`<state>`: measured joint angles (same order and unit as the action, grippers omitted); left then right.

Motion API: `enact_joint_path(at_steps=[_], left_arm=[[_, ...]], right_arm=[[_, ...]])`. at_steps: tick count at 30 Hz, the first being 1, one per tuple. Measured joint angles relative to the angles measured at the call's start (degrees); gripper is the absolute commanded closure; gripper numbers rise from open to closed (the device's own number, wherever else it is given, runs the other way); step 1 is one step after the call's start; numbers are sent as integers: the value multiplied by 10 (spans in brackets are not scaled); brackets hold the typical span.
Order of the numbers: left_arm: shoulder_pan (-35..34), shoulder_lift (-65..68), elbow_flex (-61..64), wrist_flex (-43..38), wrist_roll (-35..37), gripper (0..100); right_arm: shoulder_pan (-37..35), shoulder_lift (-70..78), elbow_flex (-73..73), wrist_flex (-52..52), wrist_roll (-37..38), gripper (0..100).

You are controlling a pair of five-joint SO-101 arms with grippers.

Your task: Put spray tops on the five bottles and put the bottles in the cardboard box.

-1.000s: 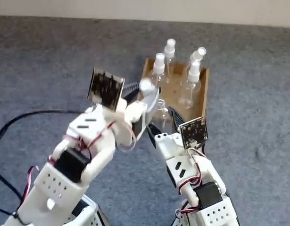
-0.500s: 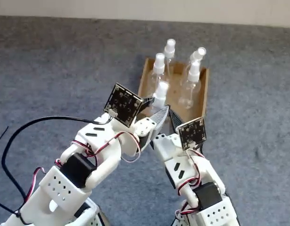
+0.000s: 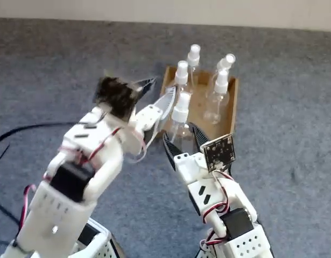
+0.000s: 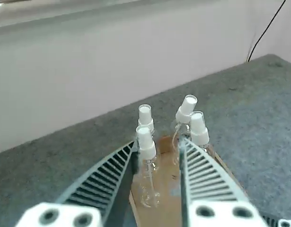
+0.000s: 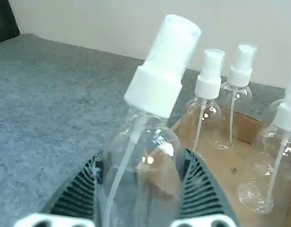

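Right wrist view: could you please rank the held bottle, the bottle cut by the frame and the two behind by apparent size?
1. Clear plastic bottle with white spray top, in the right hand: largest, but nearest the camera.
2. Clear bottle cut by the frame.
3. Two clear bottles behind: alike, unranked.

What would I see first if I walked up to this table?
First, the clear plastic bottle with a white spray top, squeezed in the right pincer at the near edge of the brown cardboard box. Four more clear spray bottles stand inside the box, and the left pincer hangs open near it.
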<state>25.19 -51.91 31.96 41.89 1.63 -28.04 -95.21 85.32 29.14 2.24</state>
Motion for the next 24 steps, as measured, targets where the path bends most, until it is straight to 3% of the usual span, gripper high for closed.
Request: enact_joint_path(at_steps=[4, 11, 16, 24], left_arm=[[-3, 98, -76, 15, -8, 870], [-2, 198, -159, 84, -38, 871], [-1, 200, -156, 135, -40, 871], [28, 132, -80, 141, -39, 934]], right_arm=[[-10, 0, 0, 0, 58, 995], [-25, 0, 0, 0, 69, 995], [-31, 0, 1, 0, 69, 995], [-32, 1, 3, 2, 70, 995]])
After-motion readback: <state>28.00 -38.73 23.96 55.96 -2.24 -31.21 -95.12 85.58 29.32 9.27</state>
